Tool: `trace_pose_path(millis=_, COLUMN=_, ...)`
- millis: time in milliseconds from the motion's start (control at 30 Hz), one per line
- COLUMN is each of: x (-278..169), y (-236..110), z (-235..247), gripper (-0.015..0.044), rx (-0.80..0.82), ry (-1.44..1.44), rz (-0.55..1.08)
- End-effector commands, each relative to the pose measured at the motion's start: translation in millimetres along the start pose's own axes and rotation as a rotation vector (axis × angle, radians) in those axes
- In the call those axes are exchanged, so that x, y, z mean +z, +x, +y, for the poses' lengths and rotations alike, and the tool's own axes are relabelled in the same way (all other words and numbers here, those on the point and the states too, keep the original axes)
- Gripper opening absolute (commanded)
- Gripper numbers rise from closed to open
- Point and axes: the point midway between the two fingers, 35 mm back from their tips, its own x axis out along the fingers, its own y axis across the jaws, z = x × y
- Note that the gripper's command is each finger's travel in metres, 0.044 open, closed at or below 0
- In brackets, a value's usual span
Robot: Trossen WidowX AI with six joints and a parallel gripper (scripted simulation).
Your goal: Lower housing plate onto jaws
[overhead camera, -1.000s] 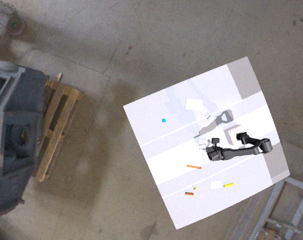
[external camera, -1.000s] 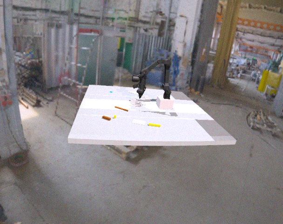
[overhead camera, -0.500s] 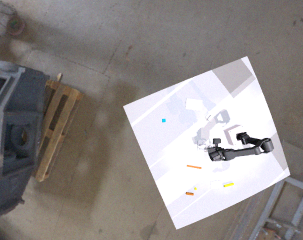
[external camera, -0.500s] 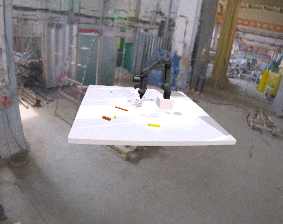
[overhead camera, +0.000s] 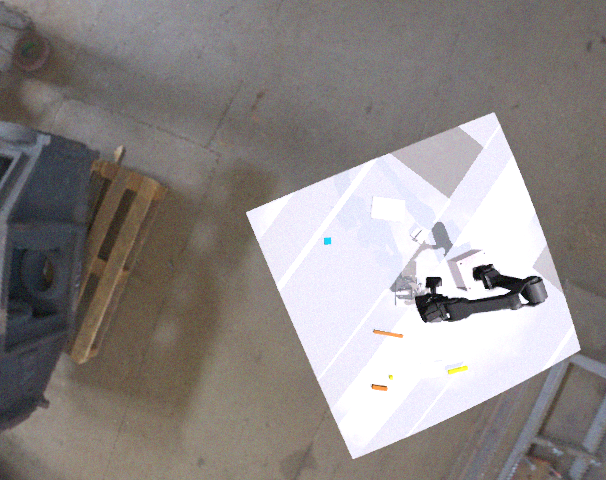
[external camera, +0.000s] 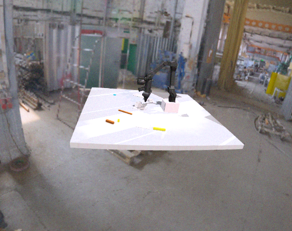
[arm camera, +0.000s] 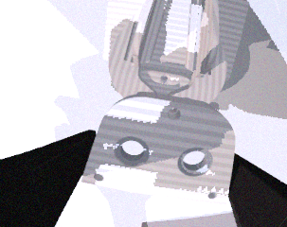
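White tabletop (overhead camera: 303, 248) (external camera: 131, 139): the exterior view gives its thick front edge; the top view gives its full four-sided outline.

Six-joint arm, black (overhead camera: 481, 305) (external camera: 172, 77): from above, folded back on itself; from the exterior, rising and then bending down, its tip low over the table.

Pale box (overhead camera: 459, 273) (external camera: 171, 106): beneath the arm's foot; its upright sides show best in the exterior view.

White rectangle (overhead camera: 388, 208): distinct from above, hard to make out from the exterior.

Housing plate (arm camera: 164, 142): pale, rounded at one end, with two large round holes and smaller ones, detail given by the wrist view alone. Located between the gripper's fingers, in front of the ribbed jaw parts (arm camera: 176, 43). Whether it touches the stubs or sits level, cannot tell.

Gripper (overhead camera: 414, 304) (external camera: 145, 99) (arm camera: 160, 148): dark fingers grasping the housing plate, one at each side; the grasp is legible only at the wrist.

Orange bar, long and thin (overhead camera: 387, 333) (external camera: 125, 111). Yellow bar (overhead camera: 457, 369) (external camera: 159, 129). Orange block, short (overhead camera: 379, 387) (external camera: 110, 121). Cyan square (overhead camera: 327, 240) (external camera: 114, 94): plain from above, a sliver from the exterior. Yellow piece, smallest (overhead camera: 390, 377) (external camera: 118, 120): near the orange block; upright form seen only from the exterior.
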Motion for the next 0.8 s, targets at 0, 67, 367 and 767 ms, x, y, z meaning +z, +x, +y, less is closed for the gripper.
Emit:
trace_pose_path(millis=0, x=0.9, y=0.0, z=-0.6, gripper=0.0351, rx=-0.004, ry=0.005, rz=-0.005)
trace_pose_path(millis=67, x=0.9, y=0.0, z=-0.6, gripper=0.0351, rx=-0.004, ry=0.005, rz=-0.005)
trace_pose_path(millis=367, x=1.2, y=2.5, z=-0.5, gripper=0.0351, rx=-0.004, ry=0.005, rz=-0.005)
trace_pose_path(millis=767, x=2.6, y=22.5, z=0.0, gripper=0.0351, rx=-0.004, ry=0.005, rz=-0.005)
